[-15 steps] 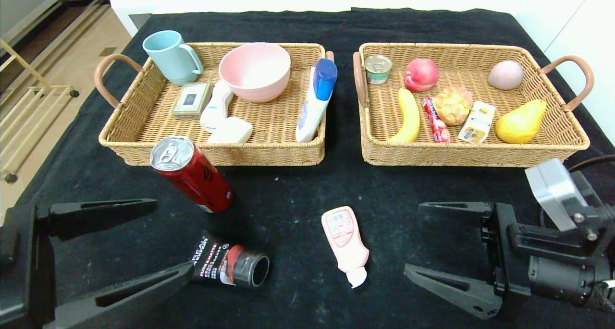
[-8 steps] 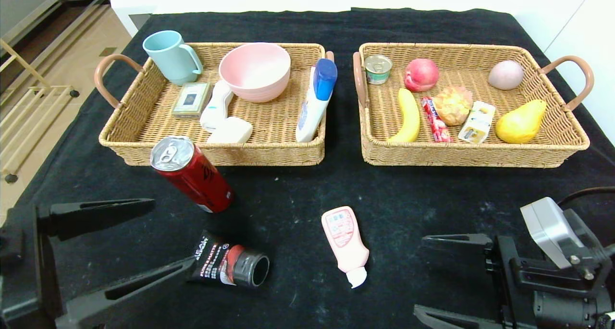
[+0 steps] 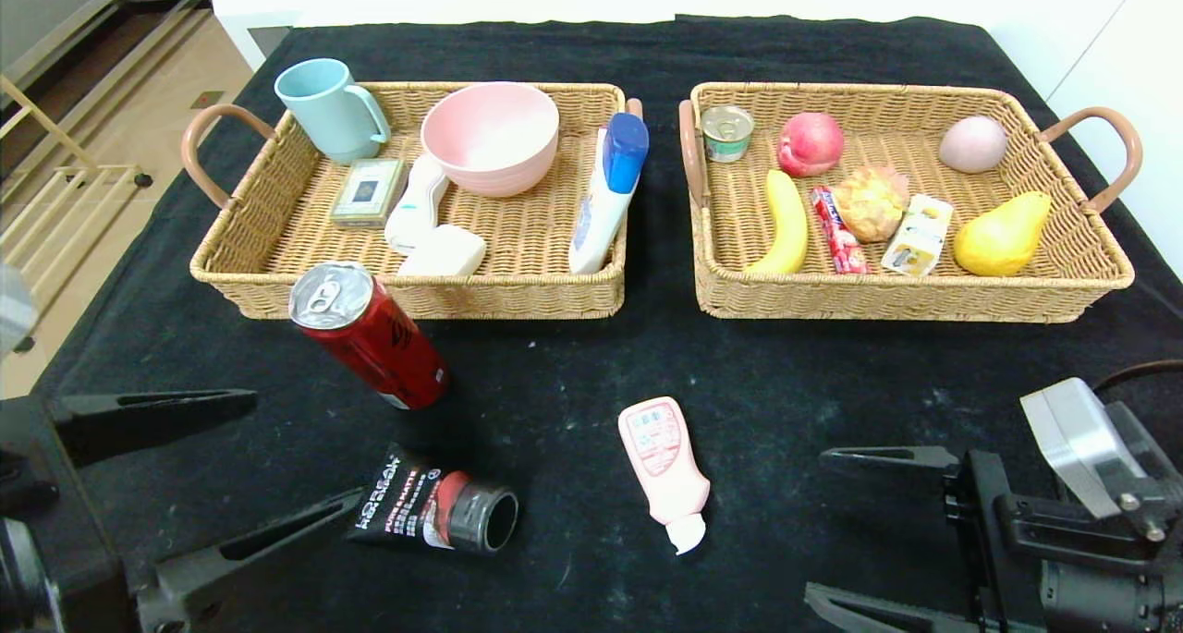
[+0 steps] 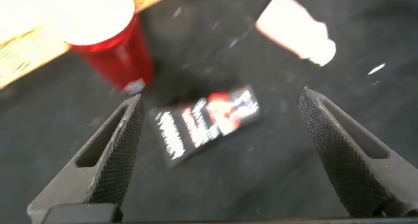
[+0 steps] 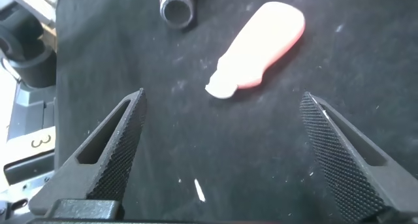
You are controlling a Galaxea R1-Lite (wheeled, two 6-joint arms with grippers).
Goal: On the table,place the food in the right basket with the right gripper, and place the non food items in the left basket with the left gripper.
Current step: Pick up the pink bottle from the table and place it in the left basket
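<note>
Bright even overhead light; left wrist view motion-blurred, red can (image 4: 108,38) top glared out.

The head camera sits high at the near edge of the table (image 3: 573,356), looking forward and down so that both baskets lie far off and both grippers close under the lens. The left wrist camera rides behind the left gripper (image 4: 219,159), aimed out between its spread fingers, close above the black tube (image 4: 206,123) just ahead, with the red can (image 4: 114,44) and pink squeeze bottle (image 4: 294,31) farther on. The right wrist camera looks out likewise from behind the right gripper (image 5: 225,155), near the cloth. Both wrist views share the pink squeeze bottle (image 5: 264,44) and black tube (image 5: 177,6).
</note>
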